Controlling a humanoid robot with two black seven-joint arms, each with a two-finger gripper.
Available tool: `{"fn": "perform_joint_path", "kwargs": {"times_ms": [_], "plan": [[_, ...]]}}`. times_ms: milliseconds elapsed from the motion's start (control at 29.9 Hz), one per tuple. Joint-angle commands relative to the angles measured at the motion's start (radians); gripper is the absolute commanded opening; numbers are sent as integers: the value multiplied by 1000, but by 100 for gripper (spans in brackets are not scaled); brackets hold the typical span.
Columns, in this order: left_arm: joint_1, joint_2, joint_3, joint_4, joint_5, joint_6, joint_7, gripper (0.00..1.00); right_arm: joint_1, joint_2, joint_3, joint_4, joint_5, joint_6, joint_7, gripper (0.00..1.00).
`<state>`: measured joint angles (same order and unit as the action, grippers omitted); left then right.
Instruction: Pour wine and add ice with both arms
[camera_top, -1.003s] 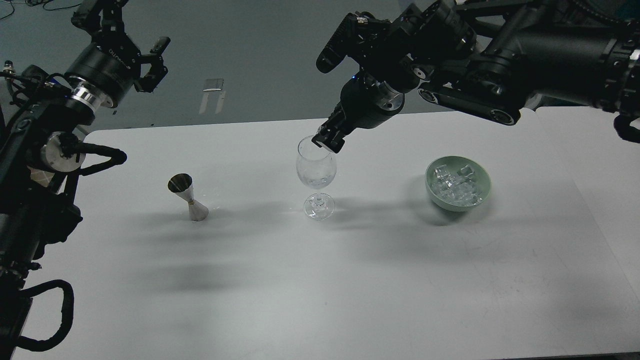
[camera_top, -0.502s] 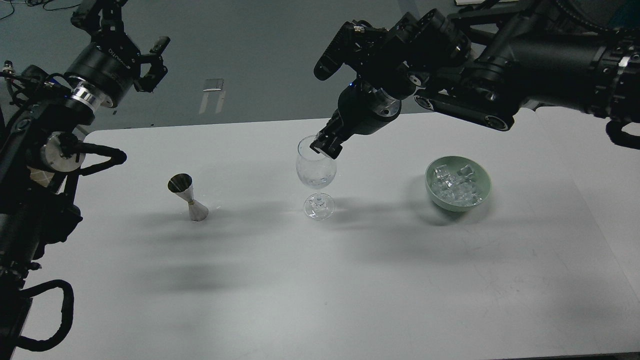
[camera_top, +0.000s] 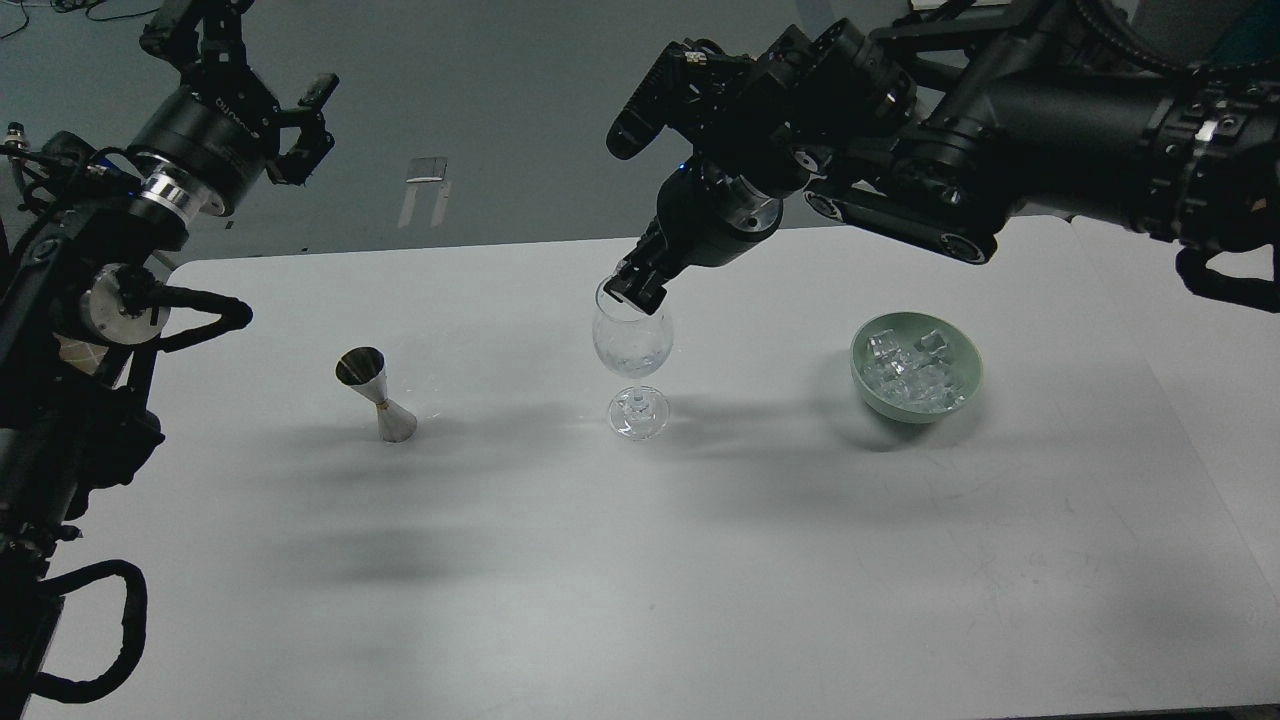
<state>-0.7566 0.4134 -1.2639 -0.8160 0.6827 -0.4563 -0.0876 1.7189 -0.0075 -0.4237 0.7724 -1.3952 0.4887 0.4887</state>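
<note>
A clear stemmed wine glass (camera_top: 632, 345) stands mid-table, with glinting ice in the bottom of its bowl. My right gripper (camera_top: 633, 288) points down at the far rim of the glass; its fingers are dark and close together, so I cannot tell whether they hold anything. Several clear ice cubes (camera_top: 912, 375) fill a pale green bowl (camera_top: 965, 345) to the right of the glass. A steel jigger (camera_top: 375, 395) stands to the left of the glass. My left gripper (camera_top: 250, 60) is raised off the table's far left corner, with its claws spread and empty.
The white table (camera_top: 640, 560) ends at a straight far edge, with grey floor behind it. My right arm (camera_top: 1000, 150) spans above the table's far right. My left arm (camera_top: 90, 300) and its cable loops fill the left edge.
My right gripper has shifted a little to the left over the glass rim, and the arm moved with it. The left arm, jigger, glass and bowl have not moved.
</note>
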Motion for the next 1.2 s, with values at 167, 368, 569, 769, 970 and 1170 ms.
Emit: {"fn": "perform_joint_path", "kwargs": {"times_ms": [167, 368, 569, 769, 970, 1170], "plan": [[-3, 1, 0, 0, -2, 1, 0, 98, -1, 3, 3, -7, 12, 0, 0, 46], [-3, 2, 0, 0, -2, -1, 0, 98, 21, -11, 31, -33, 109, 0, 0, 75], [-7, 4, 1, 1, -3, -1, 22, 98, 28, -57, 198, -203, 254, 0, 0, 100], [-4, -10, -5, 6, -72, -13, 23, 98, -47, -95, 350, -361, 390, -54, 0, 100], [-43, -65, -3, 9, -147, -1, 65, 98, -142, -62, 439, -481, 551, -254, 0, 100], [-63, -84, 0, 47, -152, -1, 66, 98, -248, -38, 575, -496, 810, -304, 0, 100]]}}
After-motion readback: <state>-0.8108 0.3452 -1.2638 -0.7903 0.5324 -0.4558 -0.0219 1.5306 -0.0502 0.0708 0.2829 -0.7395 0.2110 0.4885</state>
